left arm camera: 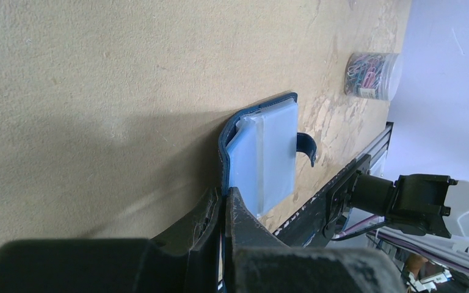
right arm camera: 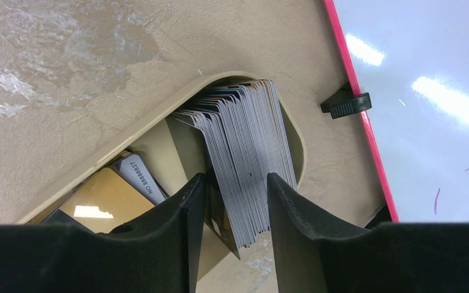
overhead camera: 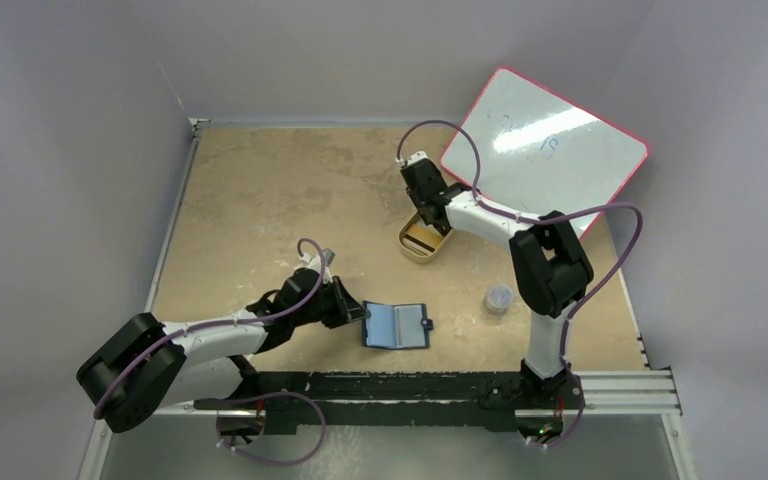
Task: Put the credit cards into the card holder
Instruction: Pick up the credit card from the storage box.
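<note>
The tan table (overhead camera: 260, 200) carries everything, with a red-edged whiteboard (overhead camera: 545, 140) lying at its far right corner. The right arm reaches out to a tan oval tray (overhead camera: 407, 243) just beside the board. The left arm lies low near the front, at the left edge of the card holder (overhead camera: 396, 325).

The card holder lies open and flat near the front middle of the table, with its pale inner pockets facing up. The left claw (left arm camera: 225, 201) is pressed together on its near edge, pinning that side. The holder looks soft and floppy, so it probably needs that hold to stay spread while a card goes in.

The credit cards (right arm camera: 244, 140) are in the tray, well apart from the card holder. They stand on edge as a thick fanned stack, and a gold card (right arm camera: 98, 198) and a numbered one (right arm camera: 139, 177) lie flat beside it. The right claw (right arm camera: 237, 183) straddles the stack, one finger close against each face. It is still closing, not yet squeezing.

The cards should be light, stiff and slick. Pinched on the flat faces near an end, one or a few ought to lift. A whole fan could easily slip or splay.

A small jar of paper clips (overhead camera: 499, 297) stands to the right of the holder.
</note>
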You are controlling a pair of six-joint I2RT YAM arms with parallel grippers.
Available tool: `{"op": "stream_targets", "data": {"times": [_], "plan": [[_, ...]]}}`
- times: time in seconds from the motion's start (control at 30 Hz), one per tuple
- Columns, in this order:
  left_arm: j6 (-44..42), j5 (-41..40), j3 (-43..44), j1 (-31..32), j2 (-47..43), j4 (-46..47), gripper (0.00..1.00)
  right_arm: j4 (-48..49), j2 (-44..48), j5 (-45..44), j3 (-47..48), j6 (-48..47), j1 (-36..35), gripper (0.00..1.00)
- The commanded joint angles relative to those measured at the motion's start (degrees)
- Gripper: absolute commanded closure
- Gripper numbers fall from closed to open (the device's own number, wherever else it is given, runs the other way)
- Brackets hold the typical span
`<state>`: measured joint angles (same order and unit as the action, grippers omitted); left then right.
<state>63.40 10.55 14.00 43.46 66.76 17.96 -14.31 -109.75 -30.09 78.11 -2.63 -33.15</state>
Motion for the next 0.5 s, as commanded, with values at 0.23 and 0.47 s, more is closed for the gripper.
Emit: {"op": "stream_targets", "data": {"times": [0.23, 0.47], "plan": [[-0.1, -0.2, 0.8, -0.2, -0.5, 2.2, 1.0, -0.8, 3.5, -1.5, 2.5, 0.1, 0.4, 0.69], [0.0, -0.4, 0.5, -0.2, -0.8, 2.1, 1.0, -1.6, 4.3, -0.9, 3.2, 0.3, 0.4, 0.8]]}}
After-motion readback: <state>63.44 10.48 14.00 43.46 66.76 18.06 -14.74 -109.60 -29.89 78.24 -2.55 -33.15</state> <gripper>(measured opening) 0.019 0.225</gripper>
